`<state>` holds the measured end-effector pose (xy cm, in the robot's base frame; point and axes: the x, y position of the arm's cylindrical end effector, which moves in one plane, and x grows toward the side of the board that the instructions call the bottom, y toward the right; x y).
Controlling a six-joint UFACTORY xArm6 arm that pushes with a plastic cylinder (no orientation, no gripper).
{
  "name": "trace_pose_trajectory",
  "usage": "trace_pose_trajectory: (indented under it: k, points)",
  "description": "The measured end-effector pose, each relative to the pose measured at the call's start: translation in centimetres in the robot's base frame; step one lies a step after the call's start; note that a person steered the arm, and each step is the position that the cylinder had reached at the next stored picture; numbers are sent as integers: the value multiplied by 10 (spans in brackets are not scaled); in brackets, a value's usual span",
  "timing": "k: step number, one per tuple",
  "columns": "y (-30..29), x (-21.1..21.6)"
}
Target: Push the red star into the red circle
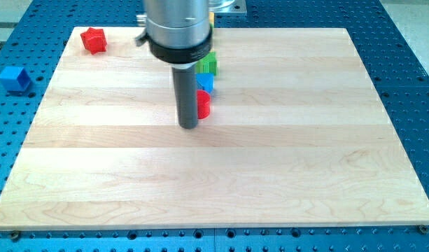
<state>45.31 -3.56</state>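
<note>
- Surface nearest the camera carries nothing.
- My tip is moving mid-board, just in front and to the left of the red circle; there are no fingers, just a bare rod.
- Beyond the circle sit a blue block and a green block.
- Red star lies at the far left corner, well apart.
- Best, I judge: circle round the star's far-left side, then push steadily toward the circle.
</note>
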Motion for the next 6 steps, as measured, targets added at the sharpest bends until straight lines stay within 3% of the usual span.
trace_pose_trajectory:
  k: [1,2,3,4,5,6]
  points:
    - [-76,32]
    - [-216,-12]
    - [-259,-116]
    - [-267,-205]
    - [-221,-214]
    - [-156,-186]
